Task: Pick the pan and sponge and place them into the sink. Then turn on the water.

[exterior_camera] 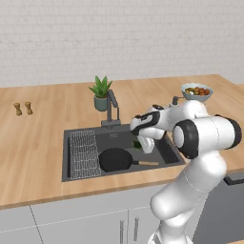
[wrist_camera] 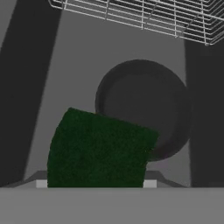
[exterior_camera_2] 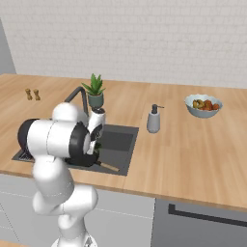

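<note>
**Sponge held over the sink**

Wooden counter point(exterior_camera: 38, 143) surrounds the dark sink point(exterior_camera: 76, 176) (the landmark). Inside it, right of the wire rack point(exterior_camera: 83, 153), lies the black pan point(exterior_camera: 114, 159), handle pointing right. Above the sink's right part, the gripper point(exterior_camera: 141, 144) has its jaws part-open, clamped on the green sponge point(wrist_camera: 98, 151).

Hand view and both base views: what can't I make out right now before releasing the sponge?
- Tool fingertips: sponge covers them in the hand view.
- Sponge: mostly behind the arm in the left base view.
- Pan: arm hides its bowl in the right base view.
- Sink drain: not visible.
- Tap handle: too small.
</note>
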